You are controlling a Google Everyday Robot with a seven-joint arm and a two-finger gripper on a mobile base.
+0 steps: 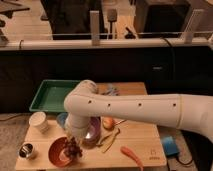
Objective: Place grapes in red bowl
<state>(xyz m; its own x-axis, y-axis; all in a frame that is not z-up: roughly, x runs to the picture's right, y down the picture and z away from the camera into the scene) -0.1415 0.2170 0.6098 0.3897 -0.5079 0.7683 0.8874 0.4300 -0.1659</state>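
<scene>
Gripper position: the gripper (pixel 74 141) points down at the front left of the table (pixel 142 137), at the end of the white arm (pixel 130 107).
Gripper state: closed on the grapes (pixel 75 148); the jaws are partly lost against the dark bunch, so this is read from the bunch hanging at the tip.
Grapes location: directly below the gripper, long axis roughly vertical, over the right-hand part of the red bowl (pixel 56 152).
Key relation: the bowl's centre lies just left of the bunch; its right rim is close beneath.
Neighbouring items: the purple bowl (pixel 94 131) is just beside it on the right; the carrot (pixel 131 156) is well apart.
Step in hand: judged to be the release phase.
Next move requirement: a slight leftward shift, then opening.
Risk: berries catching the rim and rolling out.
</scene>
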